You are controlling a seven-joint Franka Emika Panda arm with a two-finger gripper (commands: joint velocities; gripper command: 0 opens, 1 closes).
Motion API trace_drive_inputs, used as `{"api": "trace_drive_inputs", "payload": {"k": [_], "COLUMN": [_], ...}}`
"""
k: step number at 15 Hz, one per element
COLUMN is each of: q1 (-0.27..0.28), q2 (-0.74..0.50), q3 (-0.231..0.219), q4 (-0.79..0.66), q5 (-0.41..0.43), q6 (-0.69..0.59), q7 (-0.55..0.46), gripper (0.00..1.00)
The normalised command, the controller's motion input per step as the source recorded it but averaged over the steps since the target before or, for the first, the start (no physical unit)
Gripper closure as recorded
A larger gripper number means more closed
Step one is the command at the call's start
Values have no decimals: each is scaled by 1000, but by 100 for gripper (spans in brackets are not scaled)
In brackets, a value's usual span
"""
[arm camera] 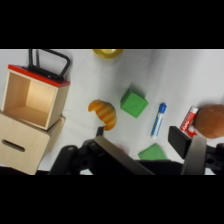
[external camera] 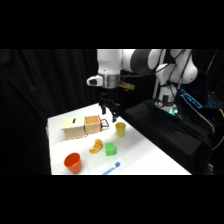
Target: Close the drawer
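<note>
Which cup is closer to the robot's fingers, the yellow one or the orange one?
The small yellow cup, just below the gripper. The orange cup sits far off at the table's front corner.

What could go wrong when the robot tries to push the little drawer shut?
The drawer sticks far out of the pale box, and the box looks loose on the table, so a push might slide the whole box instead. The gripper might also catch the drawer's handle, or bump the yellow cup close beside it.

Yellow cup (external camera: 120,129) near drawer (external camera: 93,125) front
</note>
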Motion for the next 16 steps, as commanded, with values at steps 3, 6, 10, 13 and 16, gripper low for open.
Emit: {"api": "trace_drive_inputs", "payload": {"k": [3,6,10,13,16], "q1": [-29,-70,-115,-107,-81], "q2": [5,-65,-128,-125,-86], "q3": [1,-41,-83,-72,-49], "q4": [2,-74,-161,-197,-219], "q5": [8,0,22,44,-13], "q6": [13,69,139,213,289], "q7": [-10,-12,-6,30,133], "gripper": [0,0,0,0,0]}}
